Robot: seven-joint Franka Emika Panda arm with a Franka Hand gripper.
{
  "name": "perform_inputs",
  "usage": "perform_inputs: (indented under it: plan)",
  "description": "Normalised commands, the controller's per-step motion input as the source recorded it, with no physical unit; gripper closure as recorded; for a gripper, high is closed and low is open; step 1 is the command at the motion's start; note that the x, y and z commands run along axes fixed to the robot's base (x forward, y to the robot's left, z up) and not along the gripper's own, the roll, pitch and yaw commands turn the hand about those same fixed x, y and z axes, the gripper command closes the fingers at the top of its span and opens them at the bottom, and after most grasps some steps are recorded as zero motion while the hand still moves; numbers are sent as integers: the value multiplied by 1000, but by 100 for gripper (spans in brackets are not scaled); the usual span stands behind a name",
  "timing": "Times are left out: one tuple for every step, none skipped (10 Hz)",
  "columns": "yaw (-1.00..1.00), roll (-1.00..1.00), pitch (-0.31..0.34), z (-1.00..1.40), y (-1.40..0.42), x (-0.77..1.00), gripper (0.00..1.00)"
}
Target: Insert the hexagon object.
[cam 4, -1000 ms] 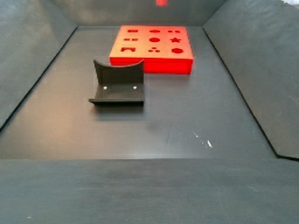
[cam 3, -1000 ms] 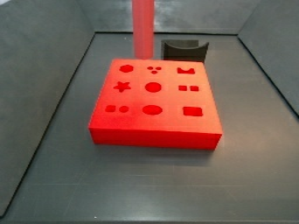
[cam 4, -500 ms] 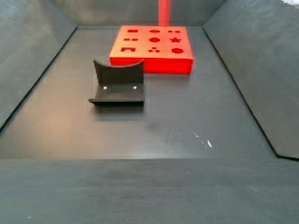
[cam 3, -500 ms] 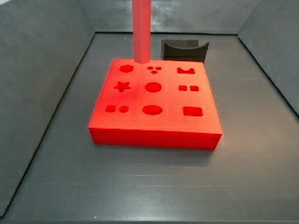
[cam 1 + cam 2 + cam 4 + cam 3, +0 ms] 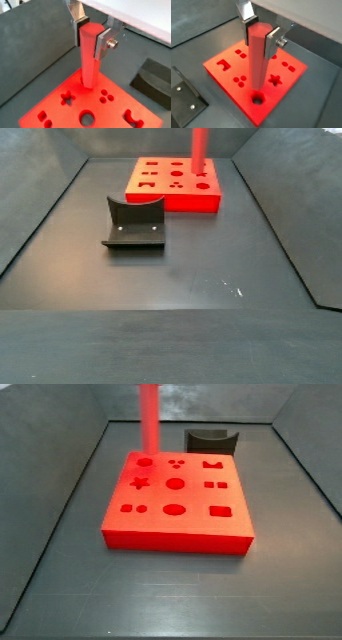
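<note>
The hexagon object (image 5: pixel 89 55) is a long red peg, held upright between my gripper's (image 5: pixel 91 32) silver fingers; it also shows in a wrist view (image 5: pixel 256 60). The gripper (image 5: pixel 261 34) is shut on its upper end. In both side views the gripper is above the picture's edge and only the peg (image 5: pixel 147 424) (image 5: pixel 201 150) shows. Its lower end stands at the hexagonal hole (image 5: pixel 143 461) near a far corner of the red block (image 5: pixel 174 509). I cannot tell whether it touches the block (image 5: pixel 171 196).
The block (image 5: pixel 100 107) (image 5: pixel 231 75) has several other shaped holes, among them a star (image 5: pixel 139 482) and circles. The dark fixture (image 5: pixel 134 225) stands on the grey floor apart from the block, also seen behind it (image 5: pixel 211 439). Grey walls enclose the floor.
The peg has moved sideways above the block to the corner hole and come much lower. The block and the fixture have not moved.
</note>
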Motion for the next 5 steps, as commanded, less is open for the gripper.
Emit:
perform_inputs:
  plan:
    - [-57,0,-113,-57,0,-297,100]
    - [0,0,-24,-80,-31,-31,100]
    - [0,47,-17,-346,0,0,100]
    - [0,123,-21,-511,0,129,100]
    - [-46,256,0,-463,29,171,100]
